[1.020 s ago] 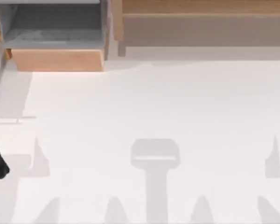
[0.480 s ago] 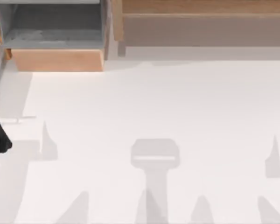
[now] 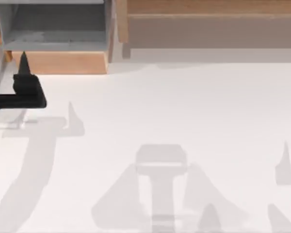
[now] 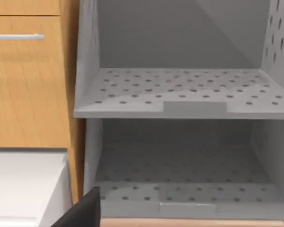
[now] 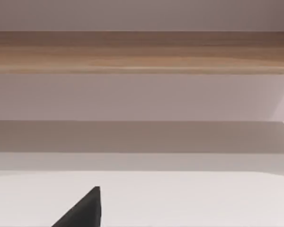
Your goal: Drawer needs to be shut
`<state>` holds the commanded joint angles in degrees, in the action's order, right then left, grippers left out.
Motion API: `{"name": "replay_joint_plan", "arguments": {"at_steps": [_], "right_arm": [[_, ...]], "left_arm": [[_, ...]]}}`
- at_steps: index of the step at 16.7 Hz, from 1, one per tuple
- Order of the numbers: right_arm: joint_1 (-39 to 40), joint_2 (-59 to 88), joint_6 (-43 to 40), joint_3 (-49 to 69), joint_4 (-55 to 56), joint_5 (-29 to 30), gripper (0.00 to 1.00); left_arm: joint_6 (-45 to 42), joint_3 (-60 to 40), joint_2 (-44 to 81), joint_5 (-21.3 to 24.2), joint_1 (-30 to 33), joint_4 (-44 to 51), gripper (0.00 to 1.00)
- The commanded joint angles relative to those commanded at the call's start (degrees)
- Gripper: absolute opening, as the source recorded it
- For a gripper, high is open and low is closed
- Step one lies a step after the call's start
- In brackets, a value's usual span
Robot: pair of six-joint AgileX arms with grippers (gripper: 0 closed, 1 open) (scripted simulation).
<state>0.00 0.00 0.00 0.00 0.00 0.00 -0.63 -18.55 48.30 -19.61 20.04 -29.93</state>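
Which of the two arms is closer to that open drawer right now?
Left. The left gripper sits right at the drawer front panel's left end. The right gripper faces the long shelf, off toward the table's right.

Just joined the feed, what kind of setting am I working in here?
Likely a rendered tabletop workspace with storage furniture: a plain white table, an open drawer with a light-wood front, and a long wooden shelf beside it. The left gripper is at the drawer front.

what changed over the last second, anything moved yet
The left gripper has swung in from the table's left edge and travelled up toward the drawer; its tip now sits at the light-wood front panel's left end. The drawer itself has not shifted and is still pulled out. The wooden shelf is unchanged.
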Motion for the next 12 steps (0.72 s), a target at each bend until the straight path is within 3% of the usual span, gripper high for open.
{"name": "replay_joint_plan", "arguments": {"at_steps": [5, 9, 12], "right_arm": [[0.0, 0.0, 0.0, 0.0, 0.0, 0.0, 1.0], [0.0, 0.0, 0.0, 0.0, 0.0, 0.0, 1.0], [0.0, 0.0, 0.0, 0.0, 0.0, 0.0, 1.0]], "left_arm": [[-0.2, -2.6, 6.7, -2.9, 2.8, -4.2, 1.0], [-0.2, -2.4, 6.5, -2.7, 2.6, -4.1, 1.0], [-2.8, -2.1, 8.8, -0.1, -0.4, -5.5, 1.0]]}}
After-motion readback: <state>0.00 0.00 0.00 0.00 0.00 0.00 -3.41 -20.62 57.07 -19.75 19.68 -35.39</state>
